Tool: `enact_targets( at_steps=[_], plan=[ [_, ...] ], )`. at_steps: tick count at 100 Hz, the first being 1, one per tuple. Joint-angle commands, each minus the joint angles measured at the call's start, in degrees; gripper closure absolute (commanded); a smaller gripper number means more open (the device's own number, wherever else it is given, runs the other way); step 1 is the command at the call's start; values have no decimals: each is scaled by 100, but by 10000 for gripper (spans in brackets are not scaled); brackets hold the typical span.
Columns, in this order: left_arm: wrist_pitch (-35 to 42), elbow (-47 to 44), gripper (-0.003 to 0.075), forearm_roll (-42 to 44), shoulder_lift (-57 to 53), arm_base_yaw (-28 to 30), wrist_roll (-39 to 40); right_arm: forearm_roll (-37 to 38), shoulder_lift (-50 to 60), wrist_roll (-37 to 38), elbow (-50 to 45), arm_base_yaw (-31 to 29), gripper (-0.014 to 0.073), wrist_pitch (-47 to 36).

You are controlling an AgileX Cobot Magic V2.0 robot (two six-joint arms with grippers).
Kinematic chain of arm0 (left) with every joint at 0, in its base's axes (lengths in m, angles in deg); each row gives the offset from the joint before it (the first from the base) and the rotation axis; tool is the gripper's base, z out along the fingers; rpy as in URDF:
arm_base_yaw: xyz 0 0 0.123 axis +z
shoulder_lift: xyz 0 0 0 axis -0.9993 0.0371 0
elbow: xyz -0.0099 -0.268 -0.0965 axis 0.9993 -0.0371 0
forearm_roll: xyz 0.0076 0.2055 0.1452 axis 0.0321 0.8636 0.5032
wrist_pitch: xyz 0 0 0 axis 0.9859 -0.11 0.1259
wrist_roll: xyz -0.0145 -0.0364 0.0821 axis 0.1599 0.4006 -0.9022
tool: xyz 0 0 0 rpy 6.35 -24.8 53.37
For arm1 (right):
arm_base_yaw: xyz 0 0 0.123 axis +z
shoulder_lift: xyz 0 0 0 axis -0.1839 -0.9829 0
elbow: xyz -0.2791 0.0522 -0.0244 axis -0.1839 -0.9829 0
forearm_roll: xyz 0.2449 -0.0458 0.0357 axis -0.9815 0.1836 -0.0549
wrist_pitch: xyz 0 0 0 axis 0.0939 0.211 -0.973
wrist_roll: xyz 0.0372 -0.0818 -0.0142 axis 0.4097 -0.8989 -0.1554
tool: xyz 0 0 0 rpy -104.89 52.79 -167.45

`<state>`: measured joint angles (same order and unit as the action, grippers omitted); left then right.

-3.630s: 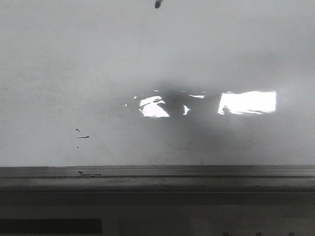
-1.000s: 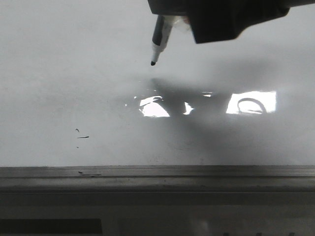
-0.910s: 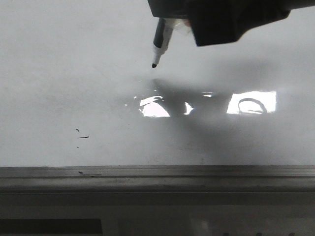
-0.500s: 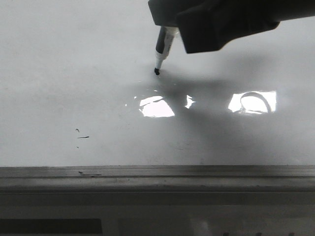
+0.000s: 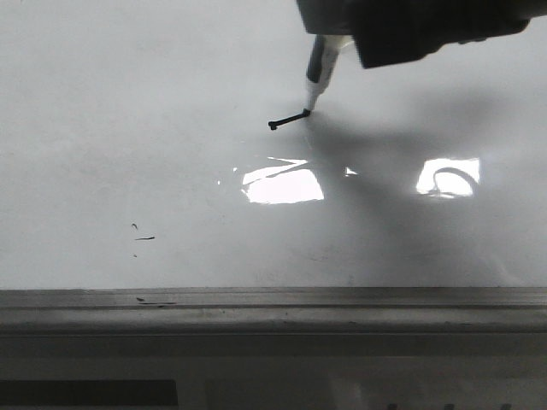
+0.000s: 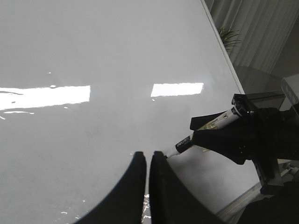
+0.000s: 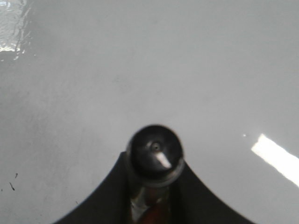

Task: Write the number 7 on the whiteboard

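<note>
The whiteboard fills the front view. My right gripper, at the top, is shut on a black-and-white marker whose tip touches the board. The number 7 is a short black bar rising to the right, with a dot at its left end. In the right wrist view the marker's round end sits between the right gripper's dark fingers. In the left wrist view my left gripper is shut and empty over the board, just beside the marker tip.
A tiny black dash and specks lie at the lower left. Bright glare patches sit below the stroke. A grey metal ledge runs along the near edge. Curtains and a plant stand beyond the board's far edge.
The marker came down from the top, touched the board half a second ago, then moved right and slightly up, leaving the short bar. The right gripper shifted right with it.
</note>
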<state>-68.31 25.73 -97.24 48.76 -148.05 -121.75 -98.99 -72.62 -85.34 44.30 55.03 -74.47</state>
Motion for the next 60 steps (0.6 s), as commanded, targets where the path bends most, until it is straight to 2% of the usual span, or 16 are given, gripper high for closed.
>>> enact_targets(
  at_steps=[1,23,43,60],
  plan=[
    [-169,154,741,-64,32,-37,34,-437,203,-462,140,-46,636,-85],
    [-169,154,741,-64,32,-37,34,-447,213,-472,140,-46,636,278],
    [-169,154,741,-64,32,-37,34,-682,213,-448,81,-8,636,1726],
    [-169,154,741,-64,32,-37,34,-934,213,-448,-218,75,636,1499]
  ],
)
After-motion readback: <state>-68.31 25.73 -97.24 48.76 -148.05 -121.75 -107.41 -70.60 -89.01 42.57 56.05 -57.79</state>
